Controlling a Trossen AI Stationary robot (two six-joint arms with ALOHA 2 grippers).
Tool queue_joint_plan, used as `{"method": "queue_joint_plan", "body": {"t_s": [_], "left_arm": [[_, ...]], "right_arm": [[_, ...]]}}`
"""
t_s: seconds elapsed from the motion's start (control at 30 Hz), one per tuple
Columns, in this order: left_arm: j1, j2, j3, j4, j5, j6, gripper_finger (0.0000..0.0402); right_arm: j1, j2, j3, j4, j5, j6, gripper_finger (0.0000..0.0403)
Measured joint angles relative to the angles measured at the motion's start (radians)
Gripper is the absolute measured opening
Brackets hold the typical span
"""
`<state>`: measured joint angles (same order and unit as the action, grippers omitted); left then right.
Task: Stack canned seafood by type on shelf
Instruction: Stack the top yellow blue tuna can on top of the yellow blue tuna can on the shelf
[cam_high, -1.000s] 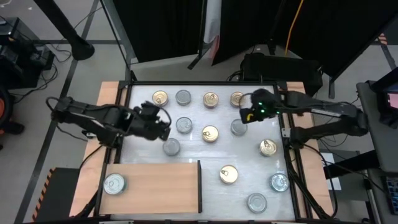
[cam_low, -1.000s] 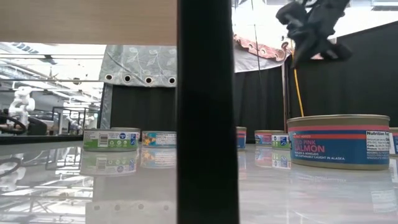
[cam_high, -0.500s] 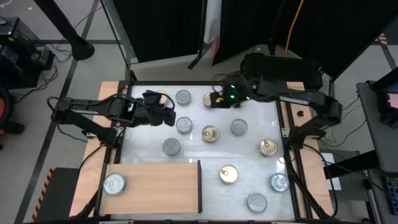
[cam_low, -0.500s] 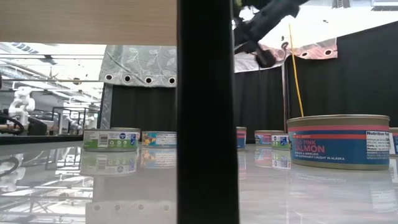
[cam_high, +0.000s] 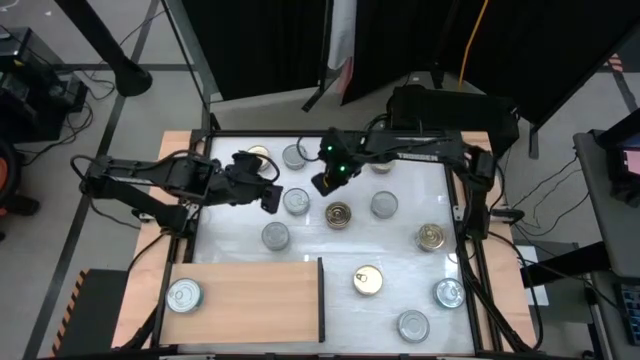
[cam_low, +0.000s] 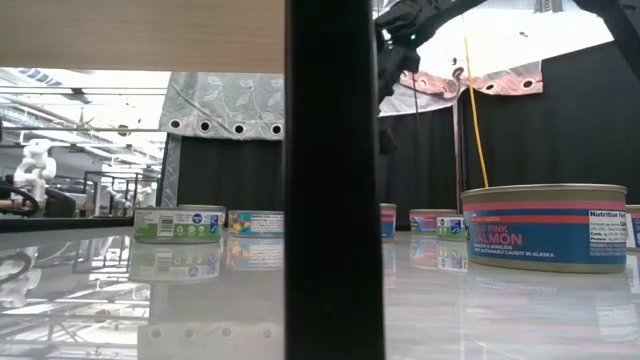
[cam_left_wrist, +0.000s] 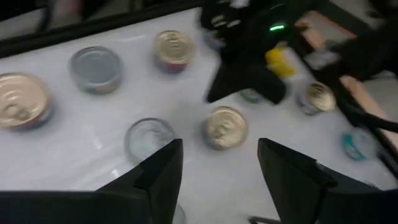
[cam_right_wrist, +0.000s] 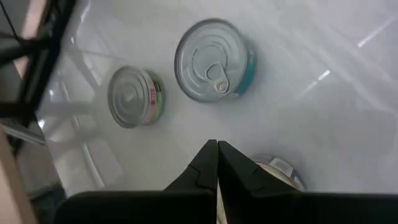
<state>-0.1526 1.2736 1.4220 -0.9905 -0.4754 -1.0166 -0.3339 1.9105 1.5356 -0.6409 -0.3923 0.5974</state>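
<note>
Since the earlier frames, the right end effector (cam_high: 322, 184) was seen to have swept from the bench's right side across its far half, arriving above the gap between the silver-lidded tin (cam_high: 296, 201) and the gold-lidded tin (cam_high: 338, 214). Its fingers (cam_right_wrist: 205, 163) were pressed together with nothing between them. The left end effector (cam_high: 270, 199) had barely moved, and was found just beside the same silver-lidded tin's left edge. Its fingers (cam_left_wrist: 163, 171) stood moderately apart and empty, and the gap was narrowing.

No tin had been lifted or shifted. One silver tin (cam_high: 184, 295) lay on the shelf (cam_high: 260, 300), at its left end; the remaining tins were scattered over the white bench (cam_high: 400, 240).

Both arms were found reaching inward over the far half of the bench, their end effectors near one another about the silver-lidded tin. Stacking was judged barely begun, and the left arm appeared to be lining up on that tin. Crowding between the two arms was noted as a risk.
</note>
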Motion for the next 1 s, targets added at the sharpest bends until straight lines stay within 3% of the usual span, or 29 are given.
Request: {"method": "queue_joint_plan", "body": {"t_s": [0.23,0.7,1.0], "left_arm": [[-0.049,-0.014,0.0,0.078,0.004,0.106,0.0177],[-0.074,-0.008,0.0,0.06,0.004,0.107,0.0175],[-0.105,-0.008,-0.012,-0.027,-0.007,0.076,0.0175]], "right_arm": [[0.059,0.059,0.001,0.117,0.081,0.004,0.0001],[0.095,0.207,0.001,0.262,0.134,0.099,0.0],[0.094,0.228,0.004,0.236,0.148,0.089,0.0]]}}
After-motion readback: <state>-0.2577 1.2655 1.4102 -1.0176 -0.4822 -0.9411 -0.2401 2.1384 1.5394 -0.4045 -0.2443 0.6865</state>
